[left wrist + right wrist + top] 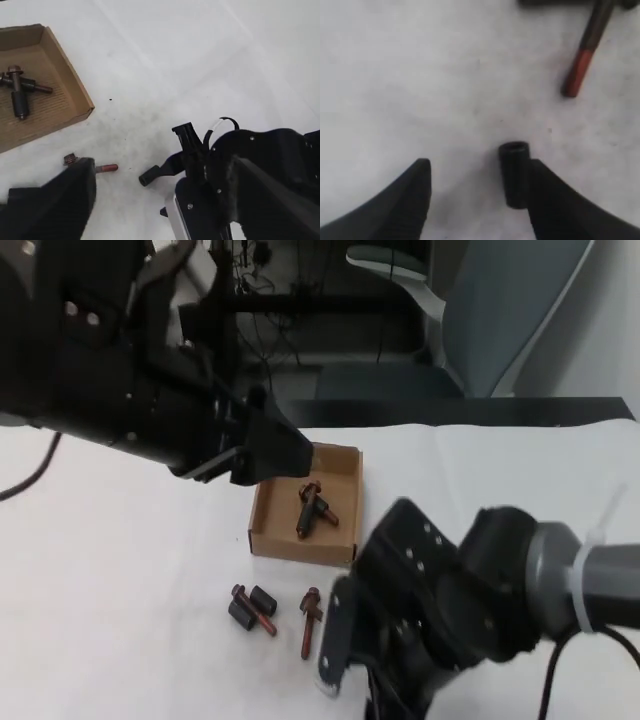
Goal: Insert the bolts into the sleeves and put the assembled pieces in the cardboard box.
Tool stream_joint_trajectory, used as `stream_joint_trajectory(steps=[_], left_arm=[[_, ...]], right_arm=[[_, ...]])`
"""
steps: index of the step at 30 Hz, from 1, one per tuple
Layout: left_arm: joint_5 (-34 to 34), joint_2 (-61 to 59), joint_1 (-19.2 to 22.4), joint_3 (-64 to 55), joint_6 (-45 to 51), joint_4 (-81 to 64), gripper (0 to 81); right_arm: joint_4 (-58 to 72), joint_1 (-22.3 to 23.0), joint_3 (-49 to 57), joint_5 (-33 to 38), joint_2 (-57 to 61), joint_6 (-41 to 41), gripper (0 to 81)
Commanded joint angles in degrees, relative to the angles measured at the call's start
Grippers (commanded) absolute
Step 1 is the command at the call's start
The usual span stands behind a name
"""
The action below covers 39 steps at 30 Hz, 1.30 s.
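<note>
right gripper [477, 172]: low over the white table [120, 570] at its near edge; jaws apart, gripping nothing
sleeve [515, 172]: black and short, lying flat on the table between those jaws; it touches the inner face of one finger and sits well apart from the other
near bolt [309, 624]: loose on the table just beside the right gripper; reddish shank, darker toward the head; the head points toward the box
second bolt [256, 612]: farther left on the table, lying aslant; one spare sleeve [263, 598] sits close against one side and another spare sleeve [241, 616] against the other; whether the bolt passes through either, I cannot tell
cardboard box [300, 546]: open-topped and shallow, on the table just beyond the loose parts
assembled pieces [19, 102]: two of them — each a bolt with a black sleeve on its shank; they lie crossed, one over the other, on the box floor
left gripper [268, 452]: raised above the table at the box's far left corner; jaws open, nothing between them
chair [500, 310]: blue-grey, on the floor beyond the table's far edge
</note>
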<state>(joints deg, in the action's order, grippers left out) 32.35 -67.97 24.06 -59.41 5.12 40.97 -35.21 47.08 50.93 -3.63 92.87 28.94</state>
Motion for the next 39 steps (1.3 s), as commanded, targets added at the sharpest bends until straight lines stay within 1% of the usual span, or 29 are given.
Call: stream_joint_trajectory(steps=[1,8,12,14,16,17,18,21,22,23,24,25,28,31,33,36,39], left_arm=[[-0.6,0.8,-0.2,-0.1,-0.6,1.9,70.0],[-1.1,0.8,-0.2,-0.1,-1.7,2.9,70.0],[-1.1,0.8,-0.2,-0.1,-1.7,2.9,70.0],[-1.1,0.8,-0.2,-0.1,-1.7,2.9,70.0],[-1.1,0.8,-0.2,-0.1,-1.7,2.9,70.0],[-1.1,0.8,-0.2,-0.1,-1.7,2.9,70.0],[-1.1,0.8,-0.2,-0.1,-1.7,2.9,70.0],[-1.1,0.8,-0.2,-0.1,-1.7,2.9,70.0],[-1.3,0.8,-0.2,-0.1,-1.7,2.9,70.0],[-1.6,0.8,-0.2,-0.1,-1.7,2.9,70.0],[-2.8,0.8,-0.2,-0.1,-1.7,2.9,70.0],[-4.4,0.8,-0.2,-0.1,-1.7,2.9,70.0],[-8.0,0.8,-0.2,0.1,-1.7,3.7,70.0],[-8.3,0.8,-0.2,1.7,-1.7,3.9,70.0],[-8.3,0.3,0.5,3.9,-0.9,4.0,70.0],[-10.3,-1.7,2.9,7.5,0.9,4.3,70.0],[-12.6,-5.2,7.2,9.7,1.5,1.5,67.6]], right_arm=[[0.3,-1.0,1.3,-0.3,-0.2,1.8,52.8],[3.2,-3.3,1.7,-1.1,0.0,6.0,52.8],[4.0,-4.8,1.7,1.0,1.5,6.8,52.6],[4.2,-5.3,1.8,1.5,3.1,7.3,50.1],[4.0,-5.4,1.7,1.4,4.7,7.6,44.0],[3.6,-5.4,1.7,1.4,5.2,7.6,39.6],[2.8,-5.4,1.7,2.1,5.7,7.6,35.6],[-0.3,-5.4,1.7,5.3,6.2,7.6,28.6],[-1.2,-5.4,1.7,5.1,6.2,7.4,24.1],[-2.3,-5.4,1.9,4.0,6.2,6.9,16.4],[-3.6,-5.4,2.1,2.7,6.1,5.8,4.5],[-4.5,-5.4,2.3,1.7,5.9,4.6,0.0],[-6.7,-6.0,2.9,-0.1,4.2,-0.4,0.6],[-7.4,-6.8,2.9,-1.6,-0.5,-5.9,0.6],[-7.7,-7.5,2.9,-1.6,-5.0,-11.5,0.6],[-7.9,-8.5,2.9,-1.6,-11.7,-18.2,0.6],[-7.9,-9.2,2.9,-1.4,-17.9,-21.6,0.6]])
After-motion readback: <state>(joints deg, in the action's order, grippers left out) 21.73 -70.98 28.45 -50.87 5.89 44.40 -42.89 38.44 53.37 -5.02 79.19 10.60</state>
